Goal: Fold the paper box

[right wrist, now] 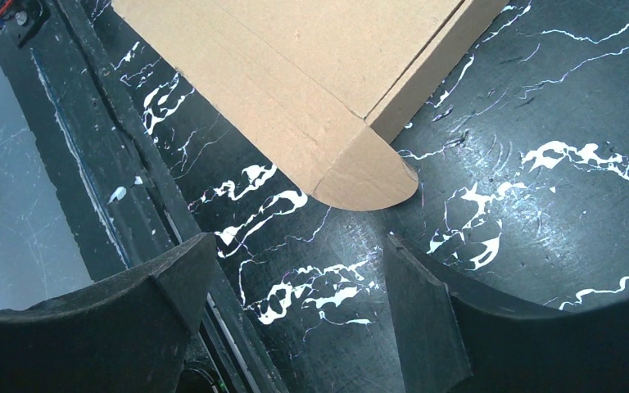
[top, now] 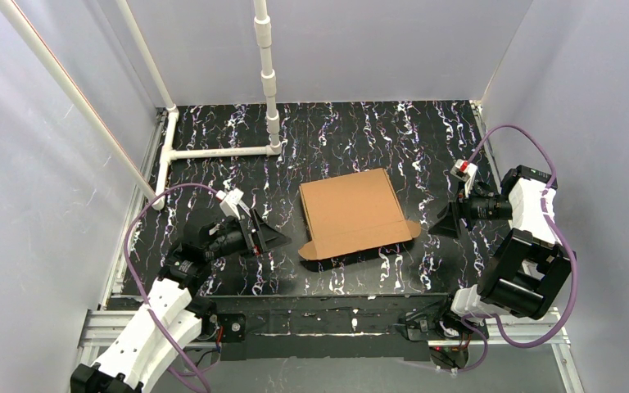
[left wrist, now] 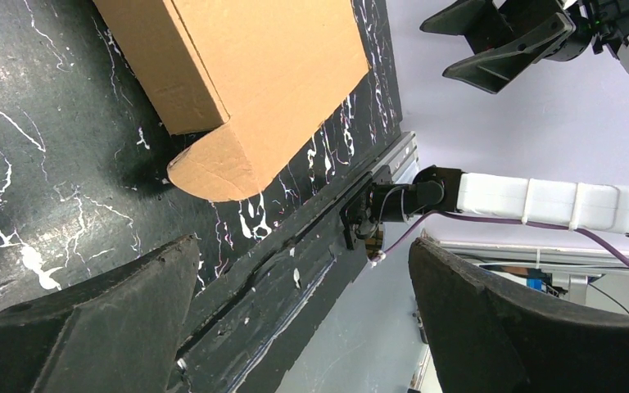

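Flanking the paper box (top: 352,214), left fingers (top: 272,237) and right fingers (top: 446,223) gape apart, empty.

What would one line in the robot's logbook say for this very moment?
paper box: closed, front flap sticking out | left gripper: open, off box | right gripper: open, off box

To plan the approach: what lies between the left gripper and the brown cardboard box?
Nothing stands there. In the top view, only bare black marbled tabletop separates the left gripper from the brown corrugated cardboard box.
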`<state>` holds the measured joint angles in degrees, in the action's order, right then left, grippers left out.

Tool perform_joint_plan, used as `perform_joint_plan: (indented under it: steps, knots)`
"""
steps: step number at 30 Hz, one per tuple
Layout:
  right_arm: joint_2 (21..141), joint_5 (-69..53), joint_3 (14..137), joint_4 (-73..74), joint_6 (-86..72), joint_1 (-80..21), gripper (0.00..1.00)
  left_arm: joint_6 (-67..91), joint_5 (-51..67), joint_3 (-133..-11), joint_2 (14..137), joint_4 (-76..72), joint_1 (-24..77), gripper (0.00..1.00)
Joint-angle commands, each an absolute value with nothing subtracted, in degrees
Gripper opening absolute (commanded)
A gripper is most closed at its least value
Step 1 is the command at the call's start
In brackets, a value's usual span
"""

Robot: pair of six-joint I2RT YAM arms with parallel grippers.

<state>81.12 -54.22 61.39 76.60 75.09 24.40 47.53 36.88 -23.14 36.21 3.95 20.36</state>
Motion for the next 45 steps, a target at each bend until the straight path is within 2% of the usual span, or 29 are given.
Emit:
perform_joint_plan:
  steps: [1, 15, 38, 45]
  knots:
    - [80.3, -56.1, 63.1, 78.4, 76.2, 24.6, 0.83, 46.7, 37.5, -25.3, 35.4, 4.8, 20.0, 0.98]
    - [79.9, -56.8, 63.4, 80.0, 78.1, 24.3, 0.83, 47.0, 37.1, -26.0, 33.5, 7.3, 20.0, 0.98]
    - [77.8, -55.1, 64.2, 81.6, 81.8, 20.7, 0.84, 59.7, 38.7, -21.7, 32.7, -1.1, 18.8, 0.98]
    - [76.2, -53.3, 62.1, 81.6, 84.3, 19.7, 0.84, 53.8, 35.0, -28.2, 30.3, 10.6, 18.7, 0.98]
